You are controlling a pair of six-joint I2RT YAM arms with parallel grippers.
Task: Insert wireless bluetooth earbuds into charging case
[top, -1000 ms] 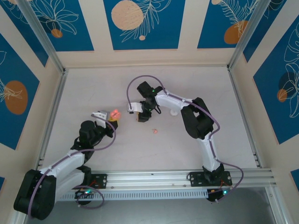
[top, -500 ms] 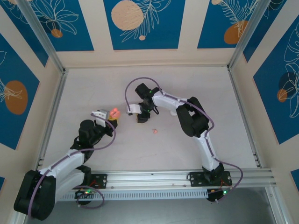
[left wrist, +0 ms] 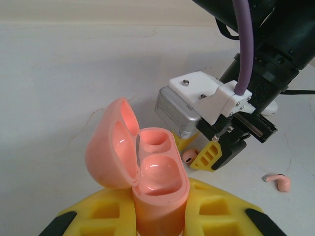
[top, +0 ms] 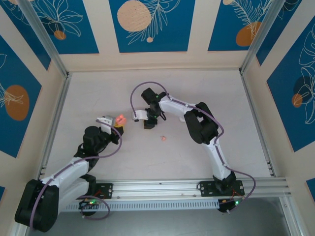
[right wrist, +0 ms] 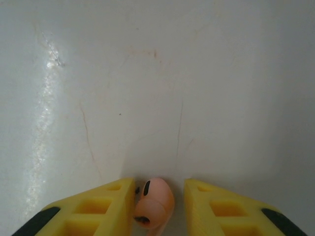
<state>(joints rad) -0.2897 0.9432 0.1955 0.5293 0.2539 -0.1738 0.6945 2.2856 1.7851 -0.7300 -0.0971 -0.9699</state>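
Note:
My left gripper [top: 119,123] is shut on the coral-pink charging case [left wrist: 160,167], which it holds upright with the lid [left wrist: 110,147] swung open to the left. Both paler wells inside are bare. My right gripper [top: 146,123] points down at the table just right of the case, its jaws open around one pink earbud [right wrist: 153,202]. The left finger touches this earbud and a small gap shows on the right side. In the left wrist view the same earbud [left wrist: 189,156] lies between the yellow fingertips. The other earbud [top: 163,138] lies loose on the table, to the right [left wrist: 278,181].
The white tabletop [top: 98,93] is fenced by aluminium rails and patterned blue walls. A white rounded thing [left wrist: 270,107] peeks out behind my right gripper. The two grippers are close together left of the table's middle.
My right gripper has shifted slightly left and its jaws have narrowed around the earbud. The left arm and the case have not moved.

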